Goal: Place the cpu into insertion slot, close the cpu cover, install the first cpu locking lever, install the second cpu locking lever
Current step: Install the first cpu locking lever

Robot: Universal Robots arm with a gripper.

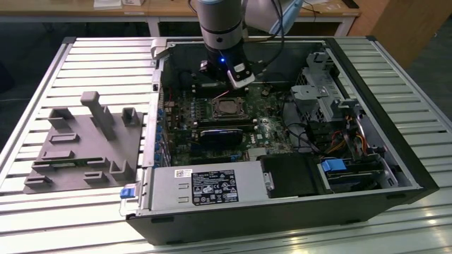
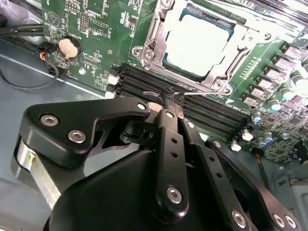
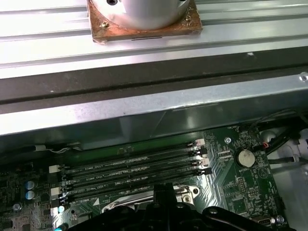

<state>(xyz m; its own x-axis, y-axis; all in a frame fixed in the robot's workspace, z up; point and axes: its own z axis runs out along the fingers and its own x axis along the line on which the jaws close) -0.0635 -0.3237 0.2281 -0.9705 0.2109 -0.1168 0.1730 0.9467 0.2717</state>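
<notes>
Black gripper [image 2: 168, 102] linkage looms closest, jaws drawn together at a thin wire locking lever [image 2: 154, 92] above the memory slots [image 2: 211, 113]. The cpu [image 2: 197, 41] lies in the insertion slot [image 1: 214, 107] with the cpu cover [image 2: 161, 33] down. I judge this the lever step, which calls for steady pressure on slippery wire. From the socket, the drive cage [image 1: 325, 100] crowds in at 3 o'clock and the power supply [image 1: 205, 185] sits at 6.

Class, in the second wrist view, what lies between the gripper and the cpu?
Black memory slots on the green board run between the gripper and the cpu, seen in the second wrist view.
</notes>
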